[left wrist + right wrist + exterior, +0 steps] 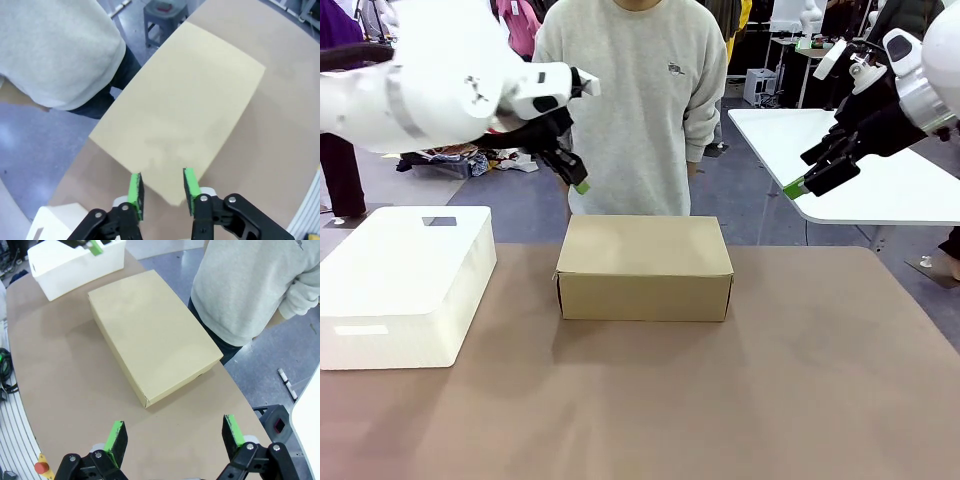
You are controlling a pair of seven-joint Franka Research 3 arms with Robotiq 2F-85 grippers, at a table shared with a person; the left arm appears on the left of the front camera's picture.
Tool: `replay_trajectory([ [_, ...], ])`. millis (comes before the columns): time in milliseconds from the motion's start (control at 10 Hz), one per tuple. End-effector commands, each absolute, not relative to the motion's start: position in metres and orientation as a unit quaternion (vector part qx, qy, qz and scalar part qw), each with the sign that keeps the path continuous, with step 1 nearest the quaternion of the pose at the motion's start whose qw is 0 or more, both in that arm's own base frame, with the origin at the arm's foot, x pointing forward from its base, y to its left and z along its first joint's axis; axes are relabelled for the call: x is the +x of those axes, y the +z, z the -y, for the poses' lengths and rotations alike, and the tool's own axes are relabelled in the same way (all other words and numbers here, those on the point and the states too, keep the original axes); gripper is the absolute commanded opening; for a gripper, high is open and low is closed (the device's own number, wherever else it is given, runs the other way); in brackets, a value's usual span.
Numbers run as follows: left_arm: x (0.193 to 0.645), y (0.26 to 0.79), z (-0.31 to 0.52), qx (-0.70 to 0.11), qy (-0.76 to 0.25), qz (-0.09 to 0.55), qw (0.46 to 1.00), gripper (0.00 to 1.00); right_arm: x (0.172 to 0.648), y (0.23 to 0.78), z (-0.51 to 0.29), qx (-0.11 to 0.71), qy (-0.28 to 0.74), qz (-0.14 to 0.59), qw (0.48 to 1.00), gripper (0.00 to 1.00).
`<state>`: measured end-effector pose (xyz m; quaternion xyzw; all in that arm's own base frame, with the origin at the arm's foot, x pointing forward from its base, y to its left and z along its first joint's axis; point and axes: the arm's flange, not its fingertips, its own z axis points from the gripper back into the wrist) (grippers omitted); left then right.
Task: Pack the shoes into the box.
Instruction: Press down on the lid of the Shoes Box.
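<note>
Currently, as standing on the desk (820, 400):

Item: the box (644, 266), brown cardboard, lid lying shut and flat. It is sitting near the middle of the desk towards the far edge, right in front of the person (635, 90) in a grey sweatshirt, who is standing close behind it. The shoes are not on show; whether they are lying inside the shut box I cannot tell.

Item: a white plastic box (405, 285), bigger, rounded corners, sitting to the robot's left of the cardboard one with a gap between.

Item: the left gripper (575, 175), hanging in the air above the box's near left corner, touching nothing. Its jaws are standing partly apart with nothing between them; the wrist view is showing the lid below through the gap between the green pads (136, 192).

Item: the right gripper (805, 183), raised well off to the right, clear of the desk. Its jaws are standing wide apart and carrying nothing.

Judging by the shut lid, the packing is looking finished or close to it, and the arms seem to be clearing away. Doing this well would mean lifting straight up from the lid, not dragging a pad across the cardboard, and keeping well away from the person's body just behind the box.
</note>
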<state>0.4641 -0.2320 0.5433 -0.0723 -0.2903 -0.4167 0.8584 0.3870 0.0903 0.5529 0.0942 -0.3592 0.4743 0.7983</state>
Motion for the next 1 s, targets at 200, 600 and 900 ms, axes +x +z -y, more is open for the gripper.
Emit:
replay_trajectory([
  [200, 0.428, 0.559, 0.196, -0.055, -0.427, 0.324, 0.842, 1.0, 0.39, 0.556, -0.092, 0.091, 0.47, 0.359, 0.801, 1.0],
  [600, 0.414, 0.572, 0.175, -0.047, -0.39, 0.363, 0.845, 1.0, 0.39, 0.556, -0.092, 0.091, 0.47, 0.359, 0.801, 1.0],
  [900, 0.423, 0.574, 0.169, -0.051, -0.384, 0.367, 0.846, 1.0, 0.39, 0.556, -0.092, 0.091, 0.47, 0.359, 0.801, 1.0],
])
